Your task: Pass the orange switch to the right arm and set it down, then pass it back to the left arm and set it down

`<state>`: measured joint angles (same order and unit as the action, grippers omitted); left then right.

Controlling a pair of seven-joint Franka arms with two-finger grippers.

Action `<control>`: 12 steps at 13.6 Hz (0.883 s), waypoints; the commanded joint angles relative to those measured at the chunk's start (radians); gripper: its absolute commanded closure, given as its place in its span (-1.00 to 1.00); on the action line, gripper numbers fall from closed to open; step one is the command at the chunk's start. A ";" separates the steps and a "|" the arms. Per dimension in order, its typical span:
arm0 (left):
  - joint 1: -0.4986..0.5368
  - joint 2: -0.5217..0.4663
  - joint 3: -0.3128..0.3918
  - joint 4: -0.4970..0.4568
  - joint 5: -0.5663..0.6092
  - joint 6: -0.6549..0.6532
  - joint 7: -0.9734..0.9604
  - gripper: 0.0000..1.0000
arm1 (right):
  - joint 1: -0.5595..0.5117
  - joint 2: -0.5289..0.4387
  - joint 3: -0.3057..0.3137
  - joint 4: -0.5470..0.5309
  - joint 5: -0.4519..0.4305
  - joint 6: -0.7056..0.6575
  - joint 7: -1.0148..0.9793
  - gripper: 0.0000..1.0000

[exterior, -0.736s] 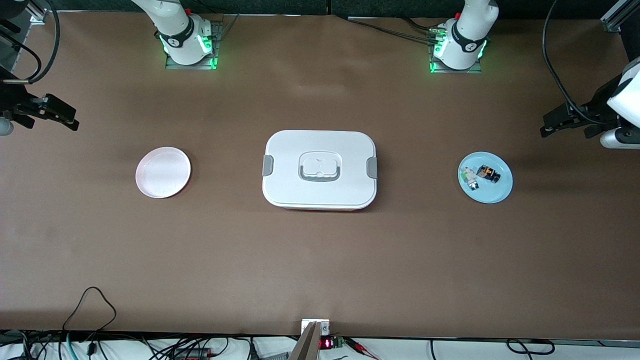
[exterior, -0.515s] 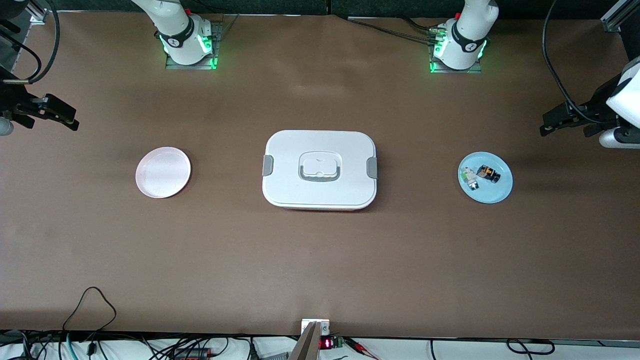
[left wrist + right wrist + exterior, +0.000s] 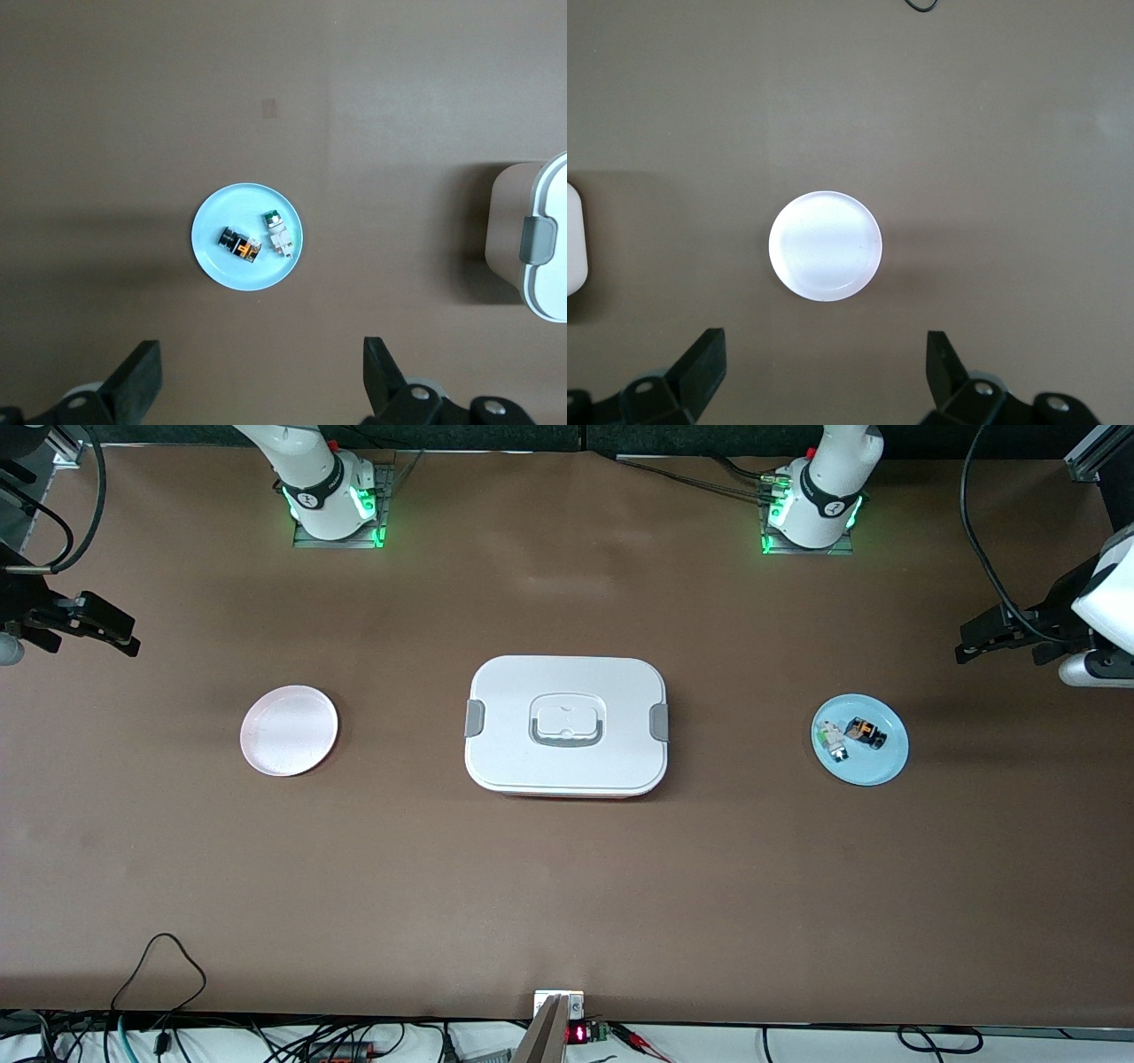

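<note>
- While both arms hang high at the table's two ends, the left gripper (image 3: 997, 642) spreads its fingers (image 3: 137, 385) wide and empty over the table (image 3: 567, 886) at the left arm's end
- Just nearer the front camera sits a blue plate (image 3: 889, 766) near that end edge, carrying the orange switch (image 3: 865, 732) beside a green-and-white component (image 3: 831, 741)
- Likewise gaping and empty, the right gripper (image 3: 93, 627) hovers at the right arm's end, with a pink plate (image 3: 289, 730) lying nearby
- Midway between the plates stands the box (image 3: 567, 726), lid on
</note>
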<state>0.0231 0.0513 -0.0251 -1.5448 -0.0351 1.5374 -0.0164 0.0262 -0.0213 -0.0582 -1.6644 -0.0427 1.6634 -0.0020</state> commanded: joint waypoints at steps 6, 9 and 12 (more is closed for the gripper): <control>0.001 0.090 0.001 0.031 0.020 -0.153 0.012 -1.00 | -0.006 -0.003 0.000 0.003 0.011 -0.010 -0.013 -1.00; 0.009 0.194 -0.001 0.025 0.021 -0.184 0.067 -1.00 | -0.006 -0.003 0.000 0.003 0.011 -0.011 -0.013 -1.00; 0.006 0.309 -0.007 0.011 0.024 -0.139 0.160 -1.00 | -0.006 -0.003 0.000 0.003 0.011 -0.010 -0.013 -1.00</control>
<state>0.0276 0.2823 -0.0256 -1.5535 -0.0344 1.3891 0.0799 0.0258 -0.0212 -0.0588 -1.6651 -0.0427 1.6634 -0.0020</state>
